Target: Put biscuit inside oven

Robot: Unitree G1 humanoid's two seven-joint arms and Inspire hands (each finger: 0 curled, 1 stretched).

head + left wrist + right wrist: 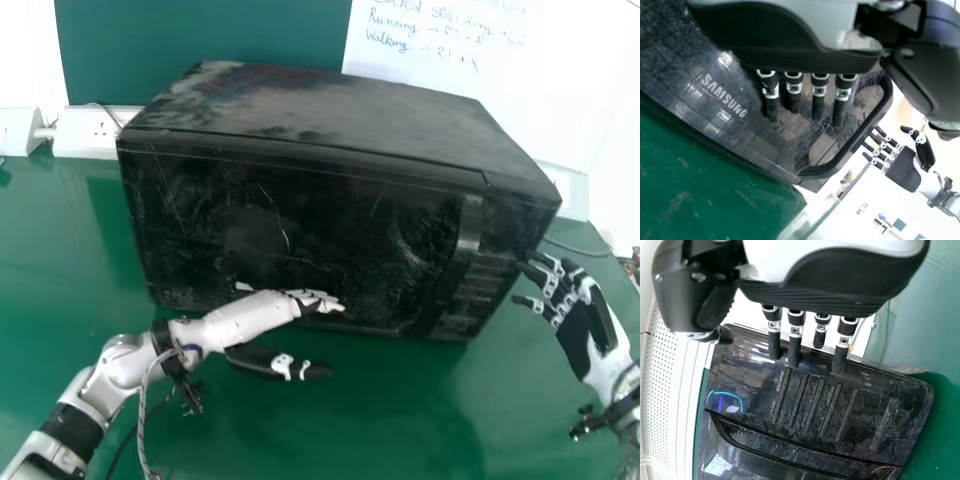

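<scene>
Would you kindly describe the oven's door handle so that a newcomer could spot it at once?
Find the big black oven on the green table. On its front, toward the robot's right, the door handle runs up the door's edge. It is one long, dark bar, unlike the row of short, thin strips on the panel beside it.

The oven (300, 220) is glossy black with pale scratches, the table (60, 270) green, the far panel (130, 40) darker green, the far paper (430, 65) white with blue handwriting, the left hand (250, 320) and right hand (576, 335) black and white.
</scene>
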